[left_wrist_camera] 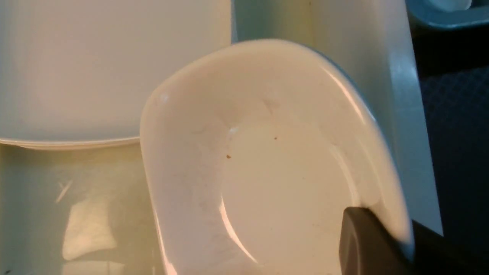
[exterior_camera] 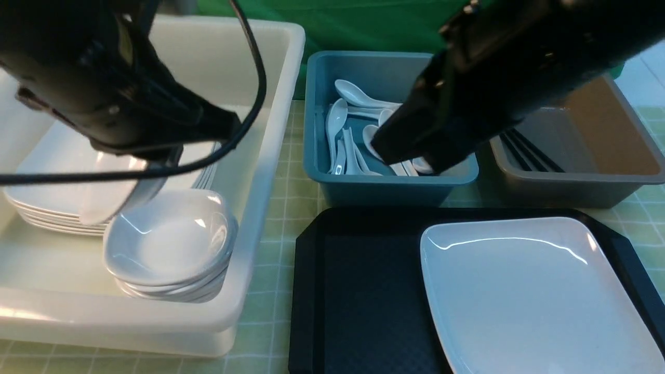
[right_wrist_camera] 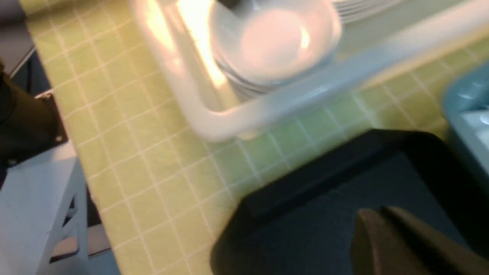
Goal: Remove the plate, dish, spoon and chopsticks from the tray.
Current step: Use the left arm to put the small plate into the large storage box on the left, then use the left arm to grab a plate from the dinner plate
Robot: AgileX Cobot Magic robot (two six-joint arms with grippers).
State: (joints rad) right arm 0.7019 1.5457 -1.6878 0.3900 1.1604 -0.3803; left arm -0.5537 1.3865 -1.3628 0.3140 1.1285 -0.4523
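Plate (exterior_camera: 524, 291): lies flat on the right half of the tray (exterior_camera: 358, 291). Its edges are turned slightly off the tray's edges, and its near-right corner is cut off by the frame. The tray's left half is bare black textured surface.

Dish (exterior_camera: 111, 200): off the tray, to its far left, held tilted in the air above the white tub (exterior_camera: 270, 156). The left gripper (left_wrist_camera: 397, 244) has its jaws clenched on the dish rim, one finger inside the hollow.

Chopsticks (exterior_camera: 530, 150): off the tray, in the grey-brown tub (exterior_camera: 571, 189) beyond its far-right corner. Their long axis runs away from the tray, slanting left at the far end. The right arm hides their far ends.

Spoons (exterior_camera: 343, 130): several lie loose in the teal tub (exterior_camera: 389, 187) just beyond the tray's far edge. The right gripper (exterior_camera: 405, 156) hangs high above them with jaws closed; it touches none.

Surface: the tabletop (exterior_camera: 275, 208) carries a yellow-green checked cloth. A green backdrop (exterior_camera: 363, 26) stands behind the tubs.

White tub contents: a stack of plates (exterior_camera: 47, 171) on the side far from the tray and a stack of dishes (exterior_camera: 166, 244) on the side near it.
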